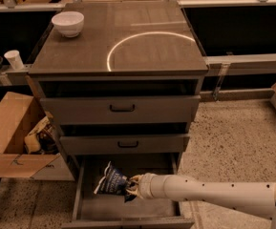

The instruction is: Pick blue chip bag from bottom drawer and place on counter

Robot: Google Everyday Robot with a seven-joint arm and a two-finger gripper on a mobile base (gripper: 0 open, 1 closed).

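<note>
The blue chip bag (111, 180), dark navy with white lettering, hangs above the floor of the open bottom drawer (128, 210). My gripper (130, 187) is shut on the bag's right edge and holds it over the drawer's middle left. My white arm reaches in from the lower right. The counter (123, 37) with its pale arc lies above, at the top of the cabinet.
A white bowl (68, 23) stands at the counter's back left corner. Two closed drawer fronts with black handles (122, 108) sit above the open drawer. An open cardboard box (13, 137) stands on the floor to the left. A paper cup (14, 59) is on the left bench.
</note>
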